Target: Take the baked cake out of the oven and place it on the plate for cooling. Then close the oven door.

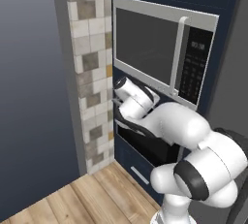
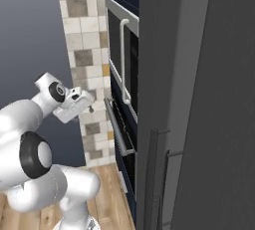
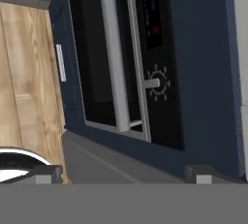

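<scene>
The black oven (image 3: 155, 48) sits in the dark blue cabinet below the microwave, with a dark control strip and a knob (image 3: 156, 83). Its oven door (image 3: 92, 58) is black glass with a long silver bar handle (image 3: 114, 48) (image 2: 119, 129) and looks shut against the oven front. My gripper (image 3: 123, 174) (image 2: 89, 105) (image 1: 116, 103) hovers a short way in front of the door at handle height, open wide, with nothing between its fingertips (image 3: 48, 172). The cake is hidden behind the door. The plate is out of view.
A silver-framed microwave (image 1: 155, 48) with a vertical handle hangs above the oven. A tiled wall strip (image 1: 92, 72) stands left of the cabinet. Below the oven is a drawer (image 1: 139, 174), over a wooden floor (image 1: 92, 194). A tall dark grey panel (image 2: 199, 99) stands close on the right.
</scene>
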